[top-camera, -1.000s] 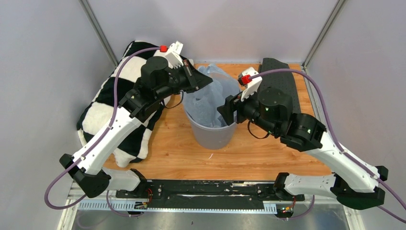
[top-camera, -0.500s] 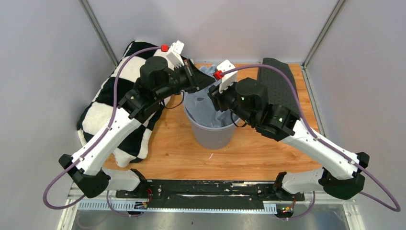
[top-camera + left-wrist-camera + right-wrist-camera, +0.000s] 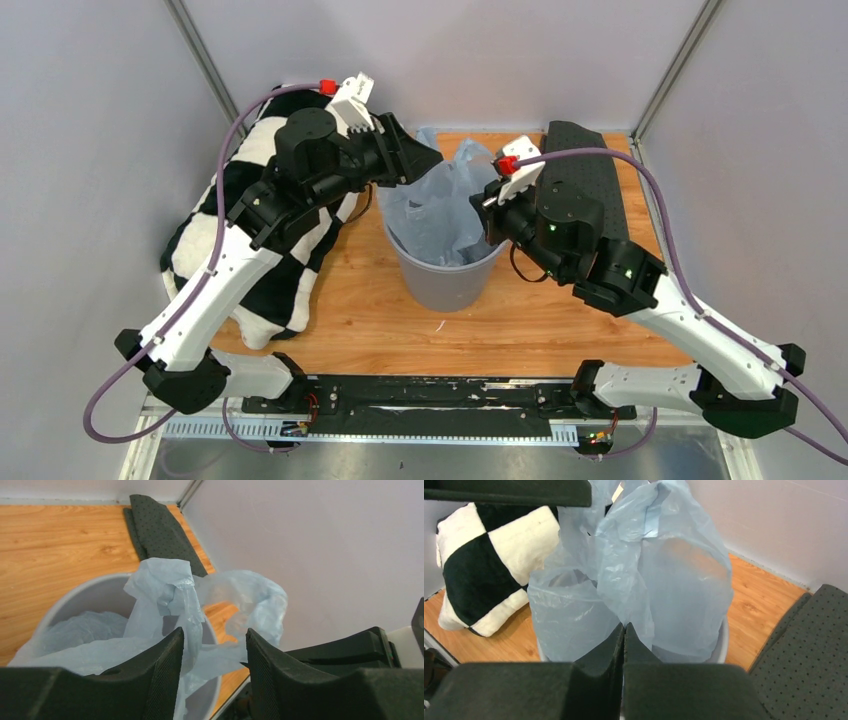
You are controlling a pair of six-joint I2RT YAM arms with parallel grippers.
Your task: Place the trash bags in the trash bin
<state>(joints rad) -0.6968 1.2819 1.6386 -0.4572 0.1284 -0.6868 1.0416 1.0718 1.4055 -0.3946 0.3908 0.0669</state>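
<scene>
The light grey trash bin (image 3: 445, 278) stands mid-table with a pale blue trash bag (image 3: 447, 200) bunched inside it and rising above the rim. My left gripper (image 3: 428, 160) hangs open over the bin's far left edge. In the left wrist view the bag (image 3: 165, 592) and its handle loop lie loose beyond the left gripper (image 3: 215, 650), above the bin rim (image 3: 75, 592). My right gripper (image 3: 490, 213) is at the bin's right side. In the right wrist view it (image 3: 624, 630) is shut on a fold of the bag (image 3: 649, 565), over the bin rim (image 3: 724, 647).
A black-and-white checkered pillow (image 3: 235, 235) lies left of the bin, also seen in the right wrist view (image 3: 489, 565). A dark grey dotted cloth (image 3: 592, 170) lies at the back right (image 3: 160, 530) (image 3: 809, 650). White walls close in on three sides.
My left gripper opened, let go of the bag and drew back to the left. My right gripper reached in over the bin, shut on the bag and pulled it right.
</scene>
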